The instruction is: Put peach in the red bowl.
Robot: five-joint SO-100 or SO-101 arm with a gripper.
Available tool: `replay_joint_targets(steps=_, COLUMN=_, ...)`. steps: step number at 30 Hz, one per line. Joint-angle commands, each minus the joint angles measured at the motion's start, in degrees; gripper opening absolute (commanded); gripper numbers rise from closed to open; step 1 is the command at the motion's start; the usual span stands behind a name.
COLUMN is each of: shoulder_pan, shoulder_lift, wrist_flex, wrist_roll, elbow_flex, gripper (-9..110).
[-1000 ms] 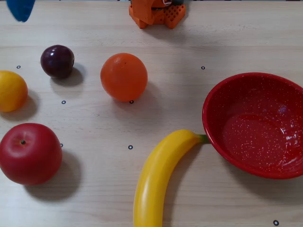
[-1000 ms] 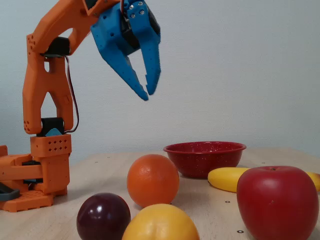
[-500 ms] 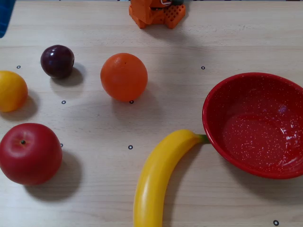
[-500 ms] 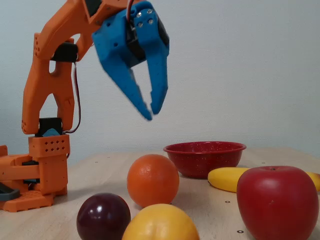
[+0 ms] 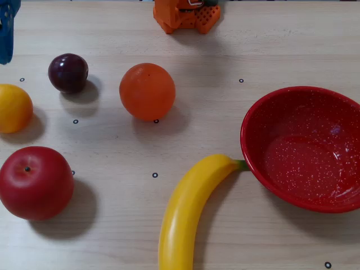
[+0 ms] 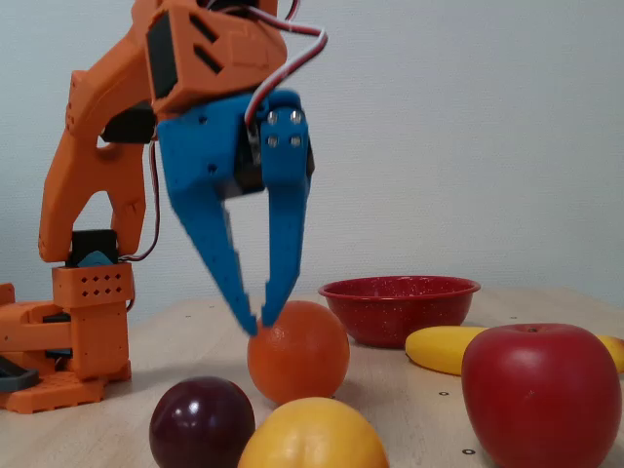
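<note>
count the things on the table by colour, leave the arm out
Red: 2, the apple and the red bowl
Yellow: 1, the banana
Yellow-orange: 1, the peach
Orange: 1, the orange
Dark purple: 1, the plum
Total: 6

- One fixed view looks straight down at the table (image 5: 225,50) from close above; the arm base (image 5: 185,14) is at the top edge.
- The other looks level from table height, base (image 6: 58,361) at left.
- Both show the orange (image 5: 147,91) (image 6: 297,351).
</note>
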Motion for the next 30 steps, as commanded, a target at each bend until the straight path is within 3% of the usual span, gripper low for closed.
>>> replay_joint_targets(steps=1, shoulder_pan=1.49, shoulder_lift=2.37, wrist_flex=2.37, wrist_roll=-2.90, elbow_flex=-6.50, gripper=9)
replay_joint_targets(steps=11, shoulder_pan=5.01, shoulder_lift=-2.81, wrist_flex=6.50, wrist_roll=-14.59, elbow_flex=-15.12, gripper=34)
replay_joint_targets(steps=30, shoulder_pan=8.88, shoulder_lift=-11.07, wrist_flex=6.77, wrist_roll=-26.10, elbow_flex=-22.94, gripper=41)
